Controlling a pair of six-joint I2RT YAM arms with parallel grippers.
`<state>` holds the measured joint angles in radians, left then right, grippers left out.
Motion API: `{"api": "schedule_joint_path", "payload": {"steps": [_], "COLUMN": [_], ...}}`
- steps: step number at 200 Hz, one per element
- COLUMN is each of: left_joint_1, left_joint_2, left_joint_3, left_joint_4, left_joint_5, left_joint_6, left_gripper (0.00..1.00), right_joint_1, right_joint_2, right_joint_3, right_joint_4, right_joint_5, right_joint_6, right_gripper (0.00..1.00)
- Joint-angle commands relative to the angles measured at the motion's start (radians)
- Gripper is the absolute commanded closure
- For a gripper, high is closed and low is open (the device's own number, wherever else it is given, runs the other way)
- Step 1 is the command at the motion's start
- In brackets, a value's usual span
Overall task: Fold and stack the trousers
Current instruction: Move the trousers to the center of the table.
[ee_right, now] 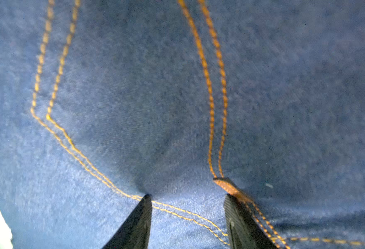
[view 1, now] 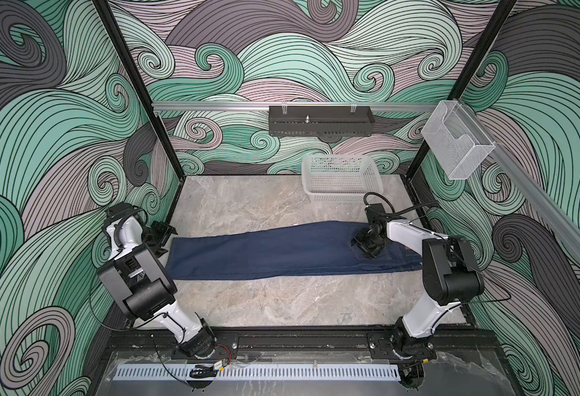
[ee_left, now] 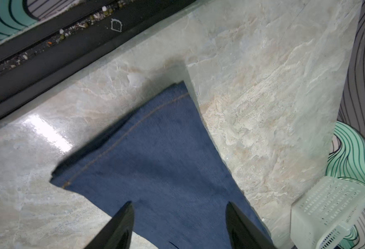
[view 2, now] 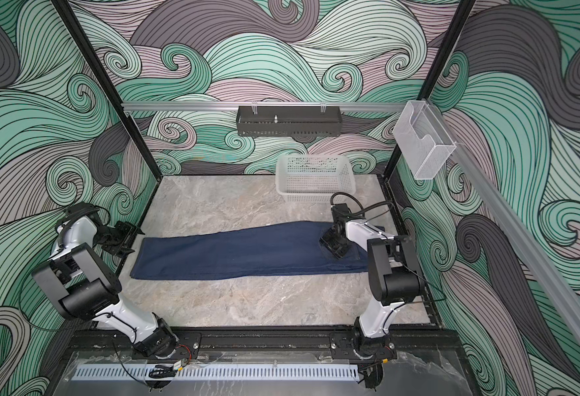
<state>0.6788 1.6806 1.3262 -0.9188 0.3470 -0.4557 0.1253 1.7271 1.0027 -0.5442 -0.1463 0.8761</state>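
One pair of dark navy jeans (view 1: pixel 264 253) lies flat across the middle of the tabletop (view 1: pixel 247 301), legs doubled, hems near its left edge and waistband near its right edge. The left hand (ee_left: pixel 179 207) hovers wide over the hem end, holding nothing. The right hand (ee_right: pixel 188 198) stands part-spread, its tips pressed on denim beside tan pocket stitching (ee_right: pixel 86 159), with nothing visibly gripped. The denim probably handles limp, fairly heavy and grippy. The stitched hems and waistband look like the firmest holds, if all layers are pinched together.
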Motion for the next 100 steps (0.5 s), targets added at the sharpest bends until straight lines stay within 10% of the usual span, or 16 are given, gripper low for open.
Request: {"api": "schedule_joint_path", "payload": {"steps": [1,100], "left_joint_1": [-0.02,-0.177], "left_joint_2": [0.066,0.292], "left_joint_3": [0.063,0.13], "left_joint_4": [-0.06,-0.157], "left_joint_5": [-0.039,-0.083], "left_joint_6": [0.061,0.211], "left_gripper": [0.3,0.34], "right_joint_1": [-0.072,-0.212], "right_joint_2": [0.005,-0.06], "right_joint_3": [-0.062,-0.079], "right_joint_4": [-0.078,-0.095], "right_joint_5": [0.112,0.107], "right_joint_6": [0.011,-0.032], "right_gripper": [0.43,0.41]}}
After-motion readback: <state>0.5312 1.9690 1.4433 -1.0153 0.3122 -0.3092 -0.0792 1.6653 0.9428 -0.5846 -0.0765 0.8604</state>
